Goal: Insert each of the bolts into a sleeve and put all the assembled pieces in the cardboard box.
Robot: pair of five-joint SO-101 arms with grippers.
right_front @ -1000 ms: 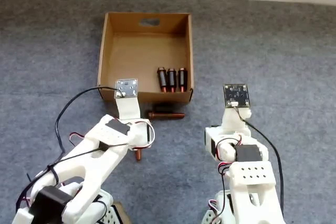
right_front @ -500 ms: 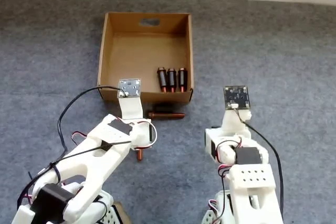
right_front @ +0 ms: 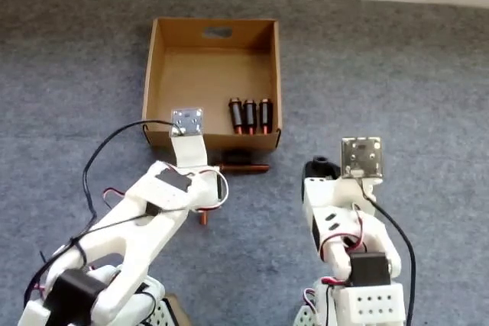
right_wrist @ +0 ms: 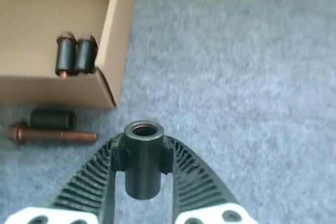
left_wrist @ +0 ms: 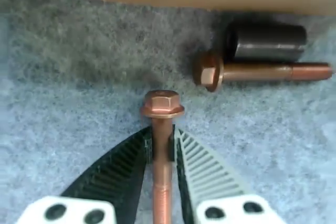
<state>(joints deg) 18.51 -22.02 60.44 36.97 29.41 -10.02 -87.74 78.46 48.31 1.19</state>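
**Now both arms are loaded: bolt on the left, sleeve on the right**

The grey carpet covers the table. On it stands the cardboard box, with three assembled pieces lying side by side against its near wall. Just outside that wall a loose sleeve lies beside a loose bolt, close enough that they may be touching.

The left gripper is nearly closed, pinching the held bolt on its shank just under the flanged head, low over the carpet. The right gripper is closed partway around the held sleeve, whose open bore points away from the wrist.

Both parts look rigid, smooth and fairly small, probably metal, so they should not deform but could twist or slip in the ribbed fingers. Gripping the bolt near its head leaves the thread free of the jaws. The sleeve is best clamped at mid-length, which keeps its mouth clear.

Since a second ago the right arm has swung and turned, so its wrist sits farther right and nearer in the high view, and the sleeve now shows at its tip. The left arm has barely edged toward the box.
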